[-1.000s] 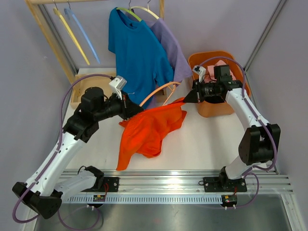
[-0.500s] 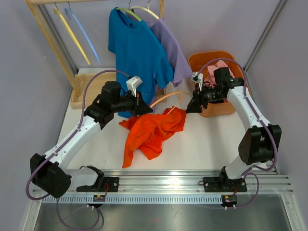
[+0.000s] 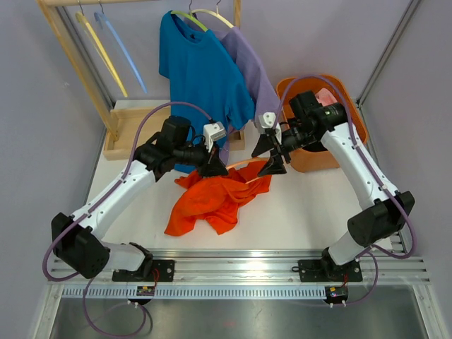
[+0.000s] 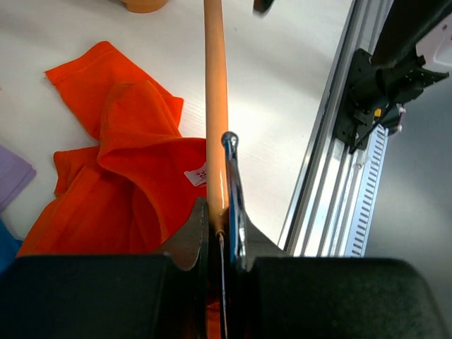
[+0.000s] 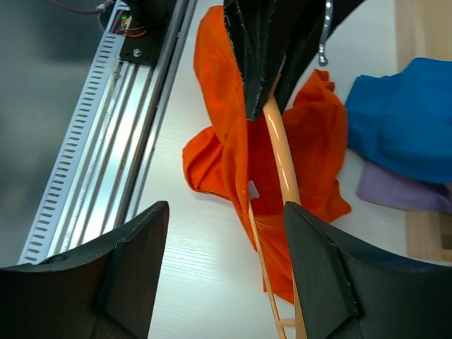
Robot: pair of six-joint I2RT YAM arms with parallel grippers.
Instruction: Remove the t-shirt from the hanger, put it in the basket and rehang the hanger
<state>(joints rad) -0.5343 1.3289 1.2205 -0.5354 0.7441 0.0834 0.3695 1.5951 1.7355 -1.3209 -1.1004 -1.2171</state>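
My left gripper (image 3: 215, 168) (image 4: 217, 205) is shut on a peach hanger (image 3: 244, 163) (image 4: 215, 106), held well above the table. The orange t-shirt (image 3: 212, 201) (image 4: 127, 176) (image 5: 219, 141) lies crumpled on the table under the hanger. One fold rises toward the hanger's thin lower bar, and I cannot tell whether it still hangs on it. My right gripper (image 3: 272, 152) (image 5: 224, 219) is open at the hanger's (image 5: 282, 162) other end. The bars run between its spread fingers without being pinched.
A blue t-shirt (image 3: 201, 78) and a purple one (image 3: 251, 70) hang on the rack behind, beside empty yellow and blue hangers (image 3: 102, 53). An orange basket (image 3: 332, 152) holding pink cloth stands at the right. A wooden tray (image 3: 123, 138) sits at the left, and the metal rail (image 3: 247, 265) runs along the front.
My right gripper opened and let go of the orange cloth. The left arm carried the hanger rightward, and the t-shirt dropped lower and bunched up on the table.
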